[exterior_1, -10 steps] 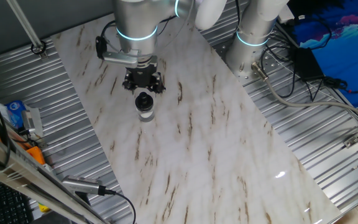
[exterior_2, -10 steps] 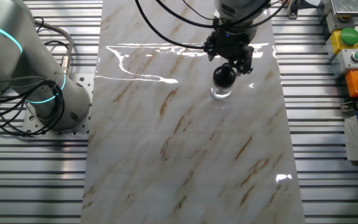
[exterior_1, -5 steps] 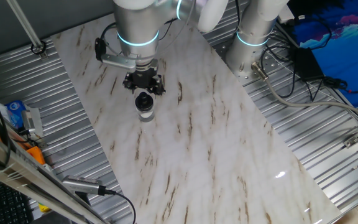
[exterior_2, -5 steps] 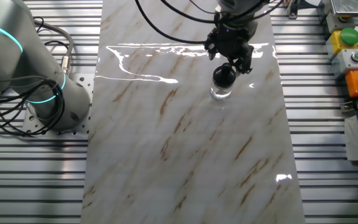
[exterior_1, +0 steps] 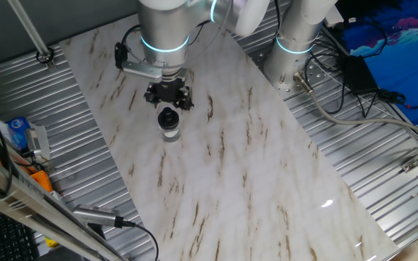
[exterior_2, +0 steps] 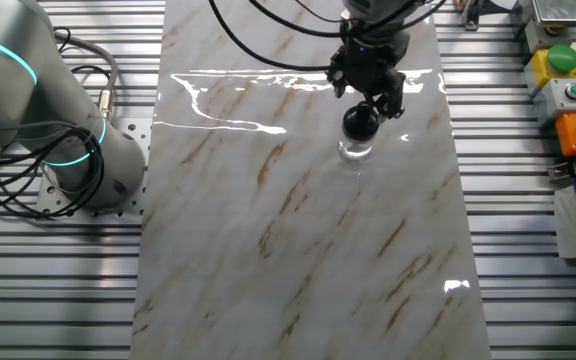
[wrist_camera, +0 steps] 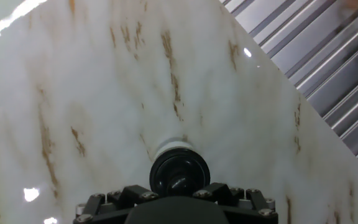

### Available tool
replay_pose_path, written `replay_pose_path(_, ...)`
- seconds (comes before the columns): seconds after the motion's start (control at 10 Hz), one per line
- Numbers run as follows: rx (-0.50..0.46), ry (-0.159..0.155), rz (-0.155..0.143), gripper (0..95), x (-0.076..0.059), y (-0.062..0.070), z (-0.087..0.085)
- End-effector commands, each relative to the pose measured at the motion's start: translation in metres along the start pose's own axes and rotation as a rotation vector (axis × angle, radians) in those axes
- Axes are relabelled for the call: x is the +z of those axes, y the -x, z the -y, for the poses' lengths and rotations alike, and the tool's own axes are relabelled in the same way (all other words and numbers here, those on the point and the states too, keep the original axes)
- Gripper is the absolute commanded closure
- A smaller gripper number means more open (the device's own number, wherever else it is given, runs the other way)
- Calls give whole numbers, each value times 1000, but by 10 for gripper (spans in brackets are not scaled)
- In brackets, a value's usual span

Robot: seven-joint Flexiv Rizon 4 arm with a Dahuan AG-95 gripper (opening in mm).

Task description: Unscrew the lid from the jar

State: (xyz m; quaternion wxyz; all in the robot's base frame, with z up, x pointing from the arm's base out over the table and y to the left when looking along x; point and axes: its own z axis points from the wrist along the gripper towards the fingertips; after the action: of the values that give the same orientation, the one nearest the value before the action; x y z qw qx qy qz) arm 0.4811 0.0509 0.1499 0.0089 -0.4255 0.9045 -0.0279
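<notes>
The jar [exterior_1: 170, 131] stands upright on the marble tabletop [exterior_1: 216, 167], a short clear whitish cylinder. The black lid [exterior_1: 168, 116] sits on top of it. My gripper [exterior_1: 168, 100] hangs just behind and above the lid with its jaws spread, holding nothing. In the other fixed view the gripper [exterior_2: 368, 92] is just above the lid [exterior_2: 360, 120] and the jar [exterior_2: 356, 149]. In the hand view the shiny lid [wrist_camera: 179, 175] shows between my two fingers [wrist_camera: 135, 193], with the jar's white body [wrist_camera: 174, 148] beyond it. I see no contact between fingers and lid.
Ribbed metal surface [exterior_1: 64, 109] flanks the marble slab on both sides. A second robot base [exterior_1: 296, 43] with cables stands at the back right. A button box [exterior_2: 568, 90] and small items lie on the ribbed metal beside the slab.
The wrist has turned slightly and the gripper has stayed at the same height over the lid. The jar and lid have not moved.
</notes>
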Motion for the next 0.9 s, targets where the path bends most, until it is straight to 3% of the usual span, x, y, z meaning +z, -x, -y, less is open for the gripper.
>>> replay_pose_path(0.1, 16, 27, 16, 190, 3, 4, 2)
replay_pose_path(0.5, -24, 53, 11, 190, 19, 1, 6)
replay_pose_path(0.9, -29, 52, 20, 190, 23, 0, 4)
